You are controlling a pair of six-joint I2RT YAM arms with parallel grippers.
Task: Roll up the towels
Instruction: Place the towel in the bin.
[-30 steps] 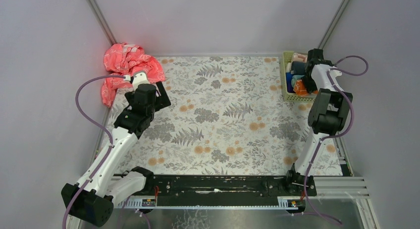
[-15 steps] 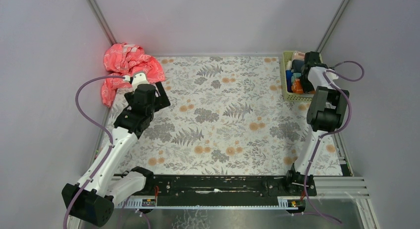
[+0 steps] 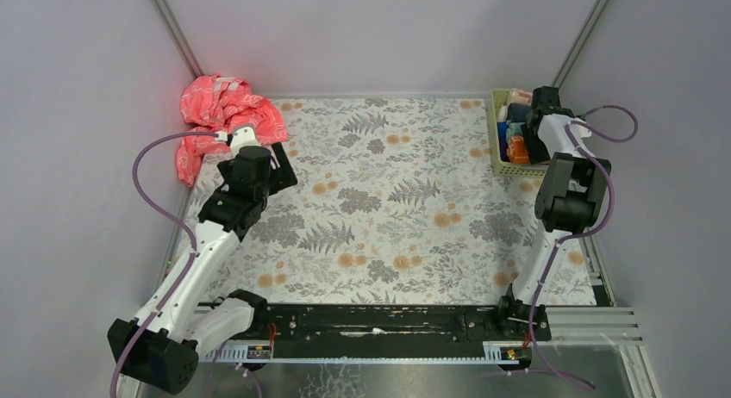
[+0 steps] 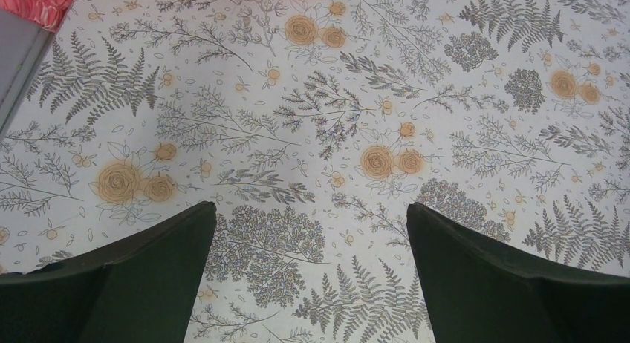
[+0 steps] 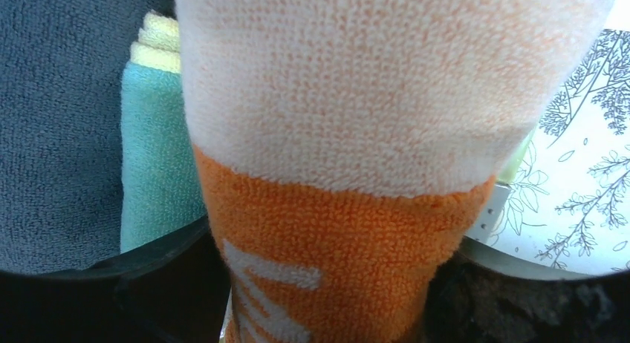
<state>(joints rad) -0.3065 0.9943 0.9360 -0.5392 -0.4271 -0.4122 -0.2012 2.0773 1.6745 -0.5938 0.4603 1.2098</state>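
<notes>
The only writing we found was white lettering on the orange half of the orange and peach towel. Just a fragment of thick white strokes showed at the bottom of the right wrist view, and we could not read it. We saw no brand or label anywhere else.

That towel sat in the pale green basket at the far right corner of the table. In the right wrist view its long axis ran up the picture, away from the camera. The orange end lay nearest the fingers and the peach end pointed away.

The teal towel lay just beside it on the left, in the same basket, with its long side running the same way. The teal one's far end was yellow, and a grey towel lay further left.

The right gripper reached into the basket with the orange and peach towel between its two dark fingers. We could not tell whether they gripped the towel or only flanked it.

The left gripper hung over the flowered tablecloth near the far left corner. Its fingers were spread wide, with only tablecloth showing between them. A crumpled red cloth with a white pattern lay in that corner, near the gripper but apart from it.
</notes>
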